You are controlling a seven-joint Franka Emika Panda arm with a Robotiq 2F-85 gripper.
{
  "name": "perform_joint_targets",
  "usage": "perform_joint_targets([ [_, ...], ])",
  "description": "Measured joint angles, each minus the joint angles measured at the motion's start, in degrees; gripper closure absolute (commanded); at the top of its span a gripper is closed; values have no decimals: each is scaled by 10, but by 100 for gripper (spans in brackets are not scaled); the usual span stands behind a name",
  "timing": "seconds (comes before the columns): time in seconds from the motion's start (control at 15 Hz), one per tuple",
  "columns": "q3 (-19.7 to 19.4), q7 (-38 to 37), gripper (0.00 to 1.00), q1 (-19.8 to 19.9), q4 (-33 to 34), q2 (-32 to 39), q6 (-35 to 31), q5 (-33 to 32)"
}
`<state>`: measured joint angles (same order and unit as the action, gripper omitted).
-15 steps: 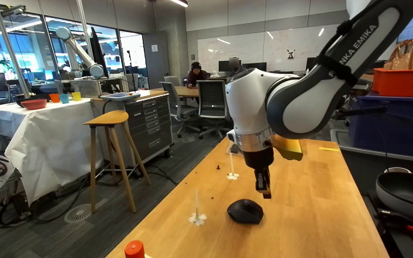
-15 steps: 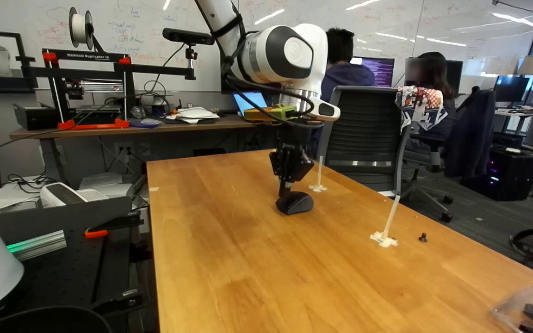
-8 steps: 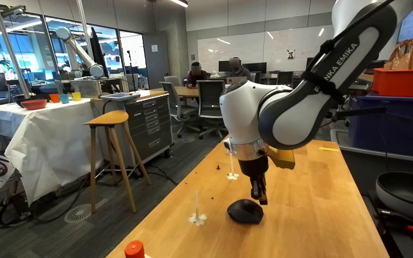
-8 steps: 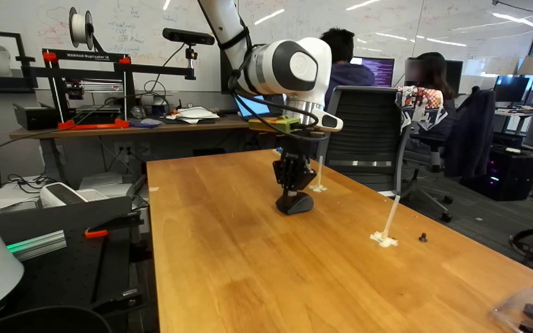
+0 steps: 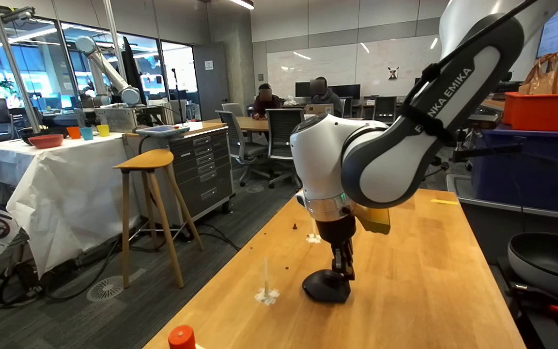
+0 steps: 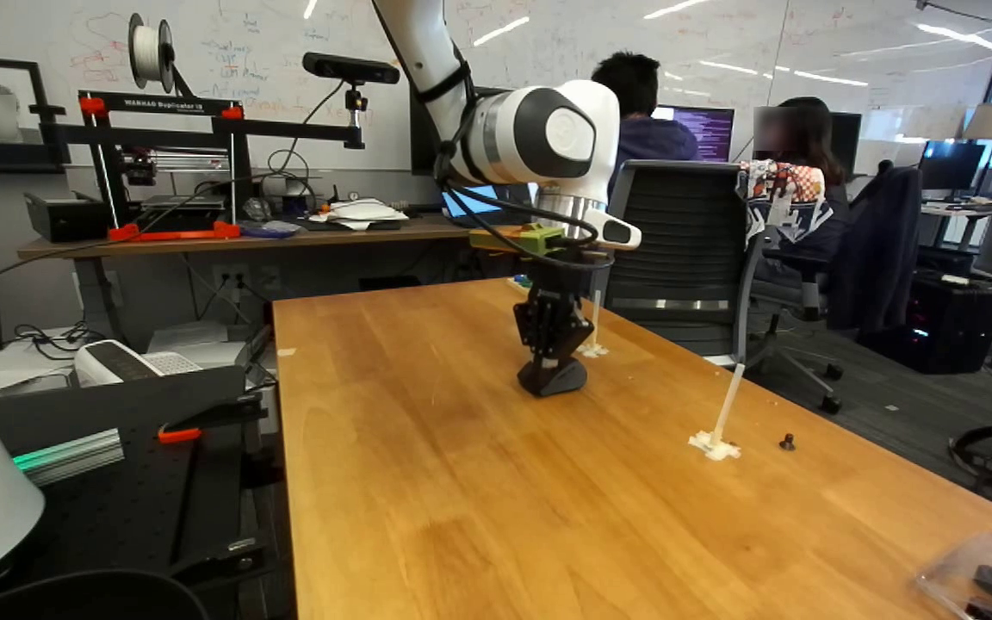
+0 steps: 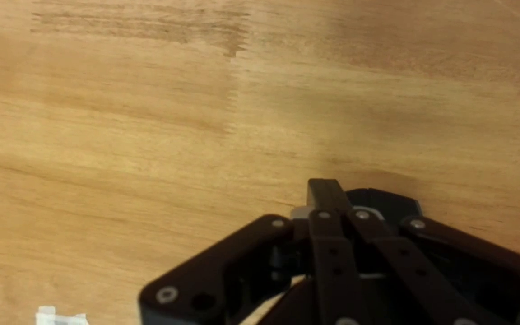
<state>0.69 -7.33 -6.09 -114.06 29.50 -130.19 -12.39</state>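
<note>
Inspected a black computer mouse [image 5: 324, 287], lying base down on the wooden desk [image 5: 429, 291]. Noted as humped and sculpted, matt rather than glossy, with a faint sheen over the crown; rounded toward nine o'clock, sharper-cornered toward four. In an exterior view, showing a flat, dark-grey side face [image 6: 561, 381] beneath a rounded top.

Found the claw [image 7: 327, 192] clenched, finger against finger, with the mouse outside the grip. Seen in an exterior view pointing down, with tips against the mouse's edge between two and three o'clock.

In the wrist view, mouse visible only in part: a dark, angular end [image 7: 391, 205] crossed by a thin seam, between three and four o'clock from the tips, otherwise hidden behind the fingers. Also recorded there: white tape [image 7: 61, 318] at eight o'clock.

Recorded around the mouse: a pale upright stick [image 5: 266, 274] on a taped footing at nine o'clock; a second taped footing [image 5: 313, 238] just short of twelve; a small dark piece [image 5: 295, 226] at eleven; an orange-red cap [image 5: 181, 336] between eight and nine, well apart. Recorded off the desk: a dark pan [image 5: 533, 277] near three o'clock.
</note>
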Motion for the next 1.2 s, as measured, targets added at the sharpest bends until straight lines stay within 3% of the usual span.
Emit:
perform_joint_targets([
  [0.6,0,-1,97,-1,2,-15,0,0],
  [1.2,5,12,93,-1,-17,-123,17,9],
])
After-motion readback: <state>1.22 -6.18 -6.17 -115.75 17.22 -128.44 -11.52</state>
